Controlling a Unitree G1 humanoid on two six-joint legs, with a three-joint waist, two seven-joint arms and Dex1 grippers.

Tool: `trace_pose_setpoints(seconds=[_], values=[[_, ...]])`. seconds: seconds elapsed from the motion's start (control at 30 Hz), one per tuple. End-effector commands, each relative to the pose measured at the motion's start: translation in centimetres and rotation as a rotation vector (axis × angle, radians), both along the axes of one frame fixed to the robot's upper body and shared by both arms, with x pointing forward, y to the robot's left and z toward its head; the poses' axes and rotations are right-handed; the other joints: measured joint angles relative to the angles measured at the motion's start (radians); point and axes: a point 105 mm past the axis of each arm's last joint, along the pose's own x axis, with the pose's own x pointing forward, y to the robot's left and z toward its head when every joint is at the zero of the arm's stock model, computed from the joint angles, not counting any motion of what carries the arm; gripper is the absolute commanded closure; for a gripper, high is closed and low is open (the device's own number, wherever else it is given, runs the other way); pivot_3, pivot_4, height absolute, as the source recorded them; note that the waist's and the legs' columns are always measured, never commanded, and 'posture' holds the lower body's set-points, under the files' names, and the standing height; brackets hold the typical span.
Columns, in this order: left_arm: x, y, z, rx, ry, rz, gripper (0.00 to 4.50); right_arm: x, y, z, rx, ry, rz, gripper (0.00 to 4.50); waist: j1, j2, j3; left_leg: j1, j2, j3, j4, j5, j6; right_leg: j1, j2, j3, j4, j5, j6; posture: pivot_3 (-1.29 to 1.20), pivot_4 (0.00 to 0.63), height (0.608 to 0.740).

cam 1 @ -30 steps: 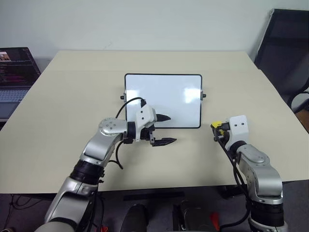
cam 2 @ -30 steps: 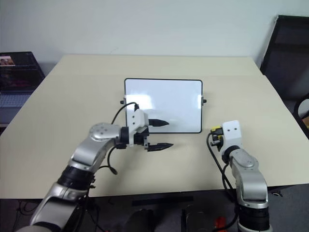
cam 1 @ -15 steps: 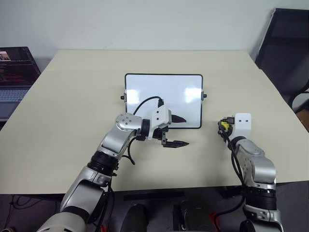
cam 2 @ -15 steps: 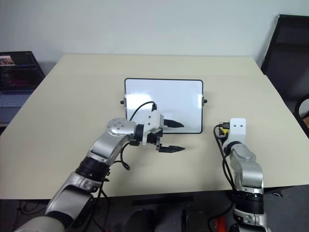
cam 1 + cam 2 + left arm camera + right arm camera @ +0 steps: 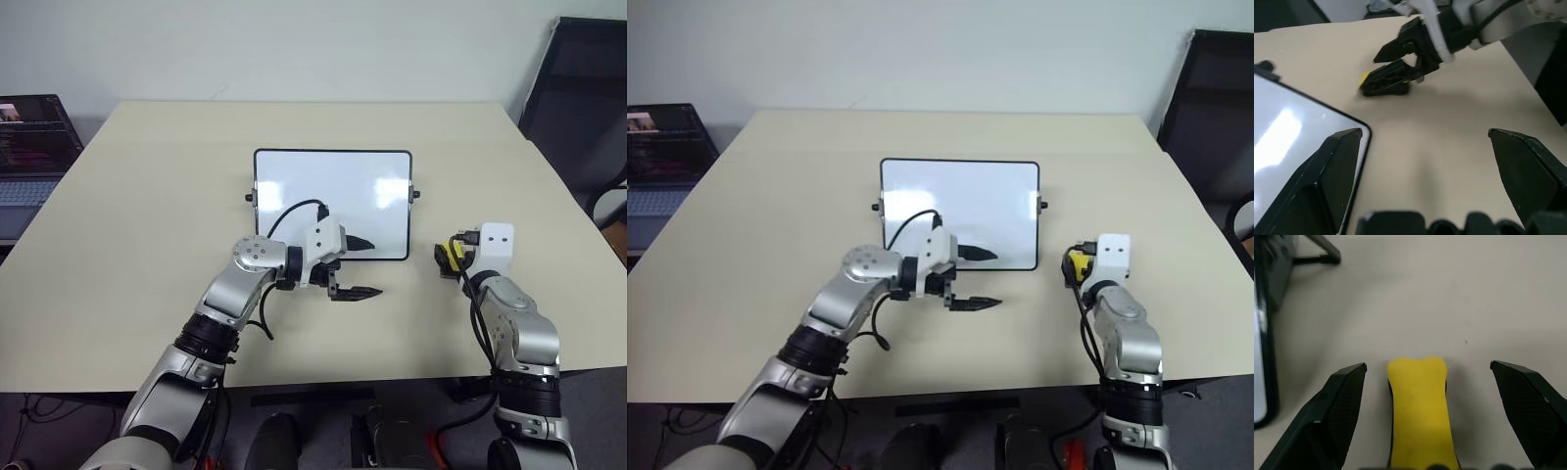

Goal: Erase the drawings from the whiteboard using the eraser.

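On the right half of the desk (image 5: 147, 196), just right of the whiteboard's (image 5: 333, 186) near right corner: the yellow eraser (image 5: 1420, 406), lying flat, dark side down. Around it, the right pincer (image 5: 1428, 364), spread wide, one black finger well clear on each side of the block, gripping nothing. Over the board's near edge, the left pincer (image 5: 377, 266), pointing toward the right, also open and empty, one finger above the glossy surface and one above the bare desk.

No drawings to be made out on the board, only glare patches, so probably the closing step: letting go of the eraser and backing off. To do it well: keep the fingers fully apart, draw the hand back or up along its own line without sweeping sideways, and avoid nudging the block or catching the board's black knob nearby. Check the white surface for faint leftover strokes before calling it done. Keep the left pincer off the board so as not to shift it.

Compared with a second ago: right fingers clamped shut on the eraser then, wide apart now, with the block freed. Right hand a little farther forward and outward. Whiteboard in the same place.
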Motion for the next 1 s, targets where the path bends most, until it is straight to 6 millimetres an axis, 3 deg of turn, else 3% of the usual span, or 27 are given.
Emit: trace_pose_setpoints(seconds=[0.03,0.13,0.27,0.33,0.47,0.57,0.67,0.8,1.0], values=[[0.5,1.3,1.9,-0.076,-0.035,0.089,0.0,-0.3,0.7,4.2,-0.027,-0.163,0.038,0.03,0.0,0.0,0.0,0.0,0.0,0.0,0.0,0.0,0.0,0.0,0.0,0.0,0.0,0.0,0.0,0.0,0.15,0.74],[1.5,4.2,3.0,-0.206,-0.027,0.313,0.0,-2.5,3.0,6.1,-0.07,-0.287,0.135,0.03,-0.001,0.0,0.0,0.0,0.001,-0.002,0.0,0.0,0.0,0.0,0.0,0.0,0.0,0.0,0.0,0.0,0.15,0.74],[2.0,9.1,3.9,-0.394,-0.009,0.671,0.0,-5.3,4.2,4.9,-0.054,-0.328,0.168,0.03,0.002,0.0,0.0,-0.001,0.002,-0.005,0.0,0.0,0.0,0.0,-0.001,-0.001,-0.001,-0.001,0.001,0.0,0.15,0.74],[1.7,9.3,3.7,-0.425,0.003,0.739,0.0,-5.9,3.7,4.3,-0.065,-0.331,0.168,0.03,0.002,0.0,0.0,-0.001,0.001,-0.004,0.0,0.0,0.0,0.0,-0.002,-0.001,-0.001,-0.001,0.001,0.0,0.15,0.74],[-2.4,15.1,-0.3,-0.376,-0.048,1.079,0.0,-9.1,3.3,1.5,-0.035,-0.335,0.121,0.03,-0.001,-0.001,-0.004,0.002,0.0,-0.002,0.0,-0.001,0.001,0.003,-0.004,0.0,-0.002,0.0,0.003,0.0,0.15,0.74],[-3.7,14.8,-1.2,-0.364,-0.064,1.157,0.0,-9.7,1.6,0.6,-0.036,-0.341,0.095,0.03,0.002,-0.002,-0.001,0.002,0.002,-0.003,0.0,-0.002,0.0,0.002,-0.007,0.001,0.0,-0.002,0.0,0.0,0.15,0.74],[-5.2,15.8,-2.4,-0.336,-0.057,1.241,0.0,-10.4,1.7,-1.3,-0.027,-0.295,0.098,0.03,0.01,-0.003,-0.003,0.003,0.002,-0.002,0.001,0.0,0.003,0.003,-0.007,0.001,0.0,-0.002,-0.002,0.0,0.15,0.74],[-6.3,16.4,-3.1,-0.302,-0.063,1.288,0.0,-10.7,2.0,-0.9,-0.022,-0.302,0.116,0.03,0.009,-0.002,-0.002,0.009,0.002,0.0,0.001,0.0,0.003,0.008,-0.009,0.003,-0.001,-0.005,-0.006,0.0,0.15,0.74],[-5.9,16.3,-3.8,-0.305,-0.055,1.321,0.0,-10.4,2.2,-0.8,-0.034,-0.272,0.154,0.03,0.01,-0.002,-0.002,0.009,0.002,-0.001,0.0,0.0,0.003,0.008,-0.009,0.002,-0.001,-0.007,-0.008,0.0,0.15,0.74]])
